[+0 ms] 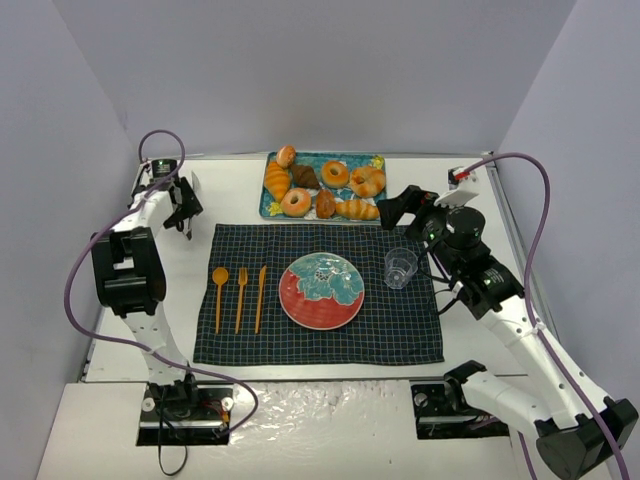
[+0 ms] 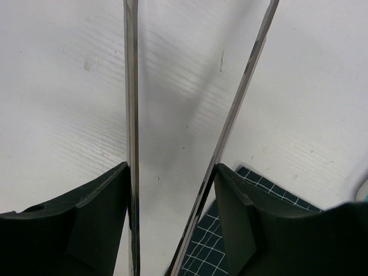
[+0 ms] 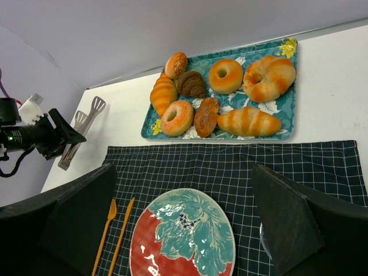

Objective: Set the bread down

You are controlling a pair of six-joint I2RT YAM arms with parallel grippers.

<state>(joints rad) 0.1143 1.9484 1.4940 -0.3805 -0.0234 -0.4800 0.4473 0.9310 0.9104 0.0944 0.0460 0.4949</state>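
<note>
Right end effector (image 3: 183,169) spread, bread (image 3: 185,118) in tray (image 3: 289,112).

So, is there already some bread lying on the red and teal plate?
No, the plate is bare, showing only its own painted leaf pattern.

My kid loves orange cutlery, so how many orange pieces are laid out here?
3, side by side on the checked mat left of the plate: spoon farthest left, fork in the middle, knife nearest the plate. None appears hidden.
</note>
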